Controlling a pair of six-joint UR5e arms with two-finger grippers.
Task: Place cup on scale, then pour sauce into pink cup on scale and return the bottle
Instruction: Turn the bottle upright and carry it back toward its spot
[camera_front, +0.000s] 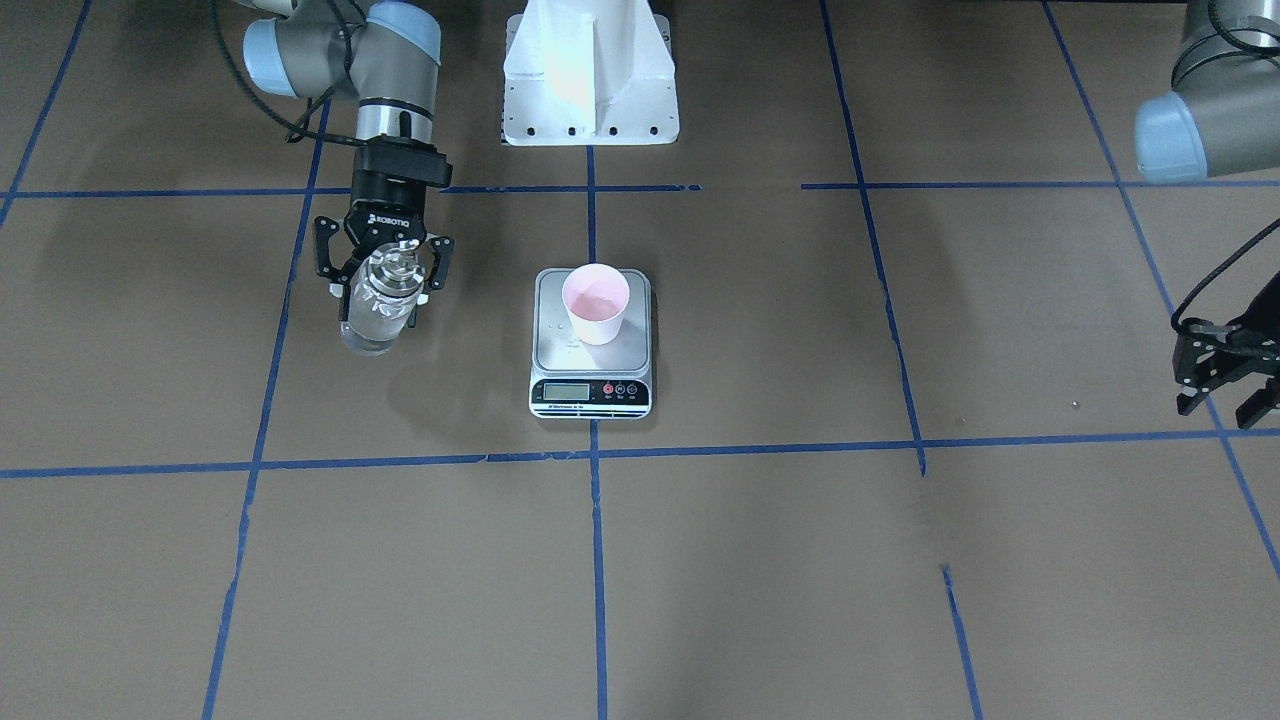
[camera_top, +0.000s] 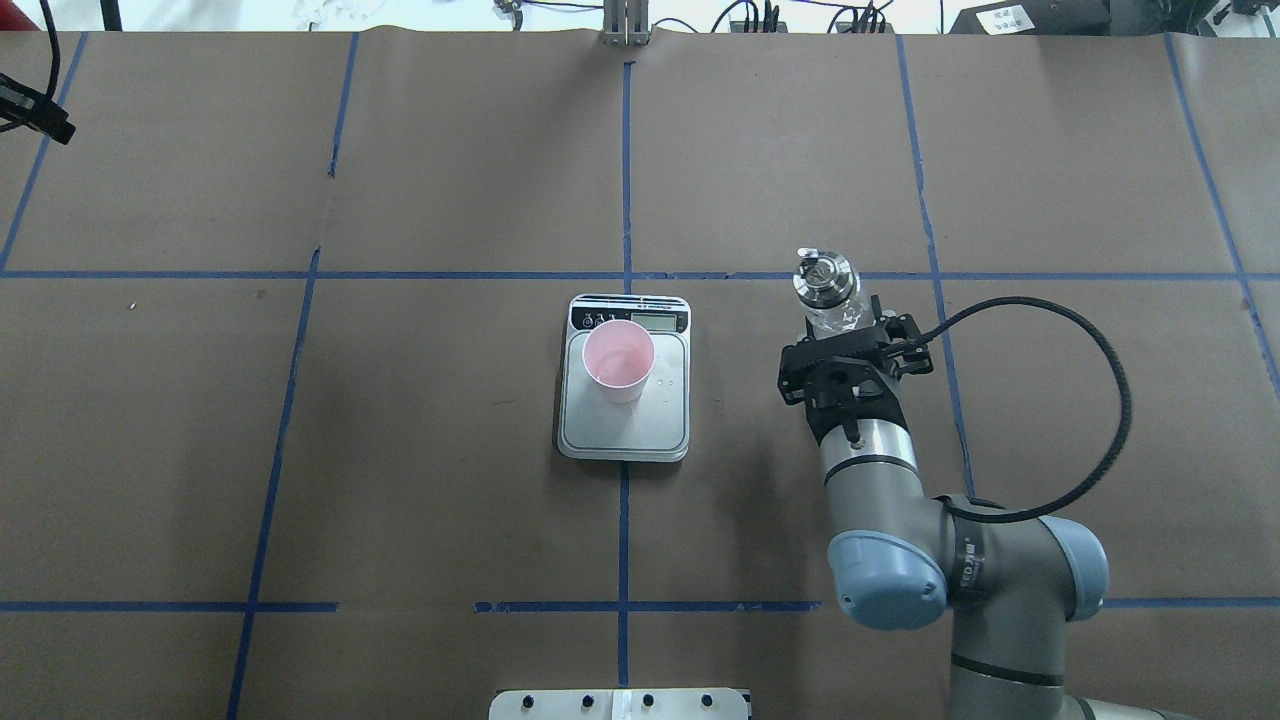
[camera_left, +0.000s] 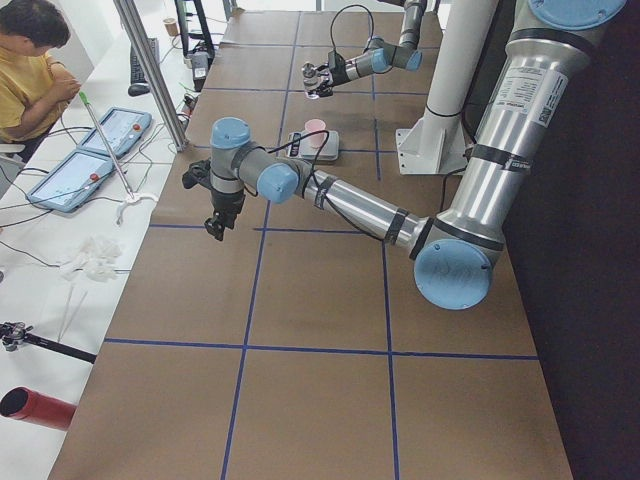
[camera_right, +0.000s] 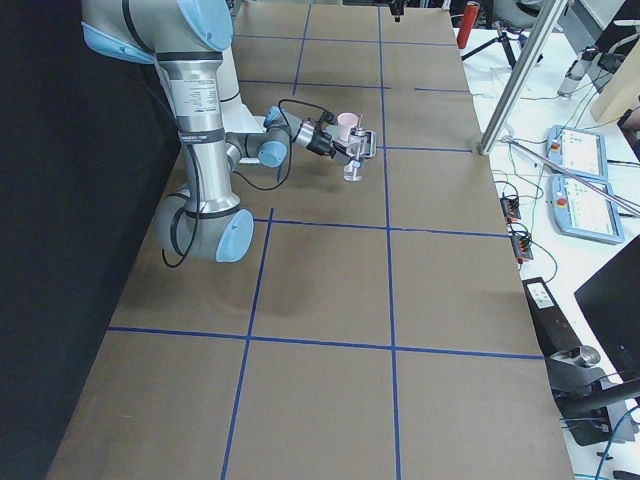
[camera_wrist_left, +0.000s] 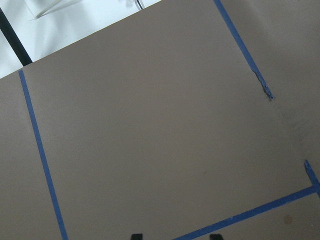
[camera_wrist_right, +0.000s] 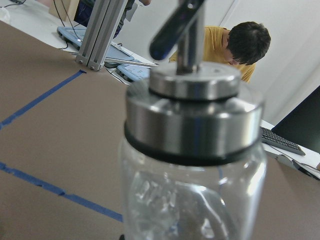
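The pale pink cup (camera_front: 596, 303) stands upright on the silver plate of the scale (camera_front: 556, 345), also in the overhead view, cup (camera_top: 619, 360) on scale (camera_top: 625, 430). My right gripper (camera_front: 381, 296) is shut on the clear glass bottle (camera_front: 378, 310) and holds it upright, low over the table, to the robot's right of the scale. The bottle's silver spout cap (camera_top: 826, 274) points up; it fills the right wrist view (camera_wrist_right: 192, 130). No sauce is visible inside. My left gripper (camera_front: 1226, 398) is open and empty, far out on the robot's left.
The white robot base mount (camera_front: 590, 80) stands behind the scale. Blue tape lines (camera_front: 595, 560) grid the brown table. An operator (camera_left: 30, 60) and tablets (camera_left: 85, 165) are beyond the table's far edge. A black cable (camera_top: 1080, 340) loops beside the right arm.
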